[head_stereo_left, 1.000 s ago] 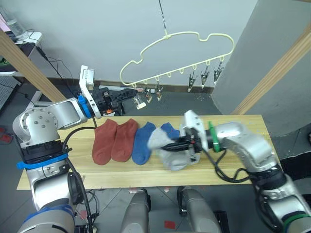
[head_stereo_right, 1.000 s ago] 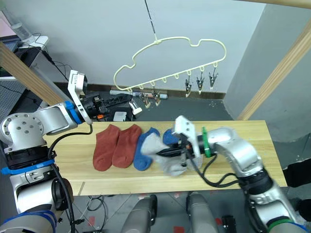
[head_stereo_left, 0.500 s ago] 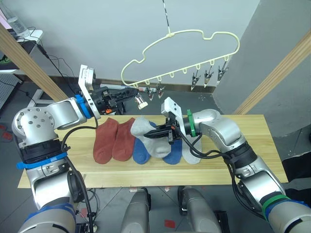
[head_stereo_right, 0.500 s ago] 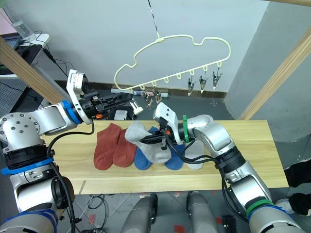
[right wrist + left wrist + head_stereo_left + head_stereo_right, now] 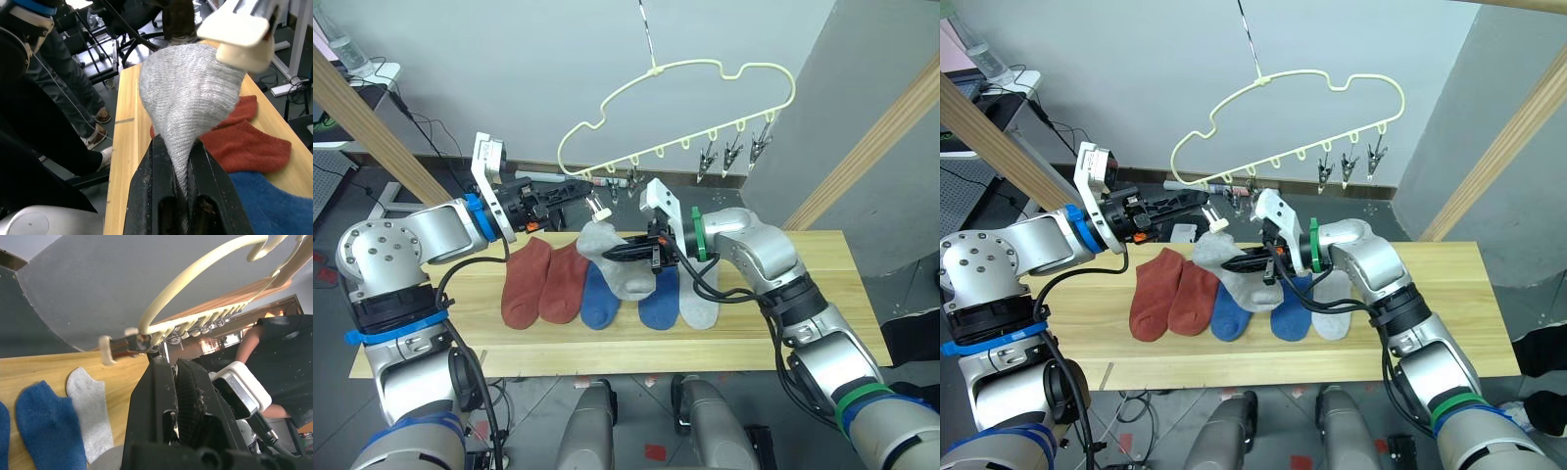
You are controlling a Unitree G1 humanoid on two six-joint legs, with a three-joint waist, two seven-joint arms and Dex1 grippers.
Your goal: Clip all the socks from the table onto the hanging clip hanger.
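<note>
Head cam: your right gripper (image 5: 628, 252) is clamped on a grey sock (image 5: 612, 258), lifted off the counter (image 5: 803, 333), cuff just below the end clip (image 5: 597, 208) of the clip hanger (image 5: 685, 103).

L wrist: left gripper (image 5: 168, 367) pinches that clip.

R wrist: sock runs lengthwise from gripper toward clip, nearly touching.
</note>
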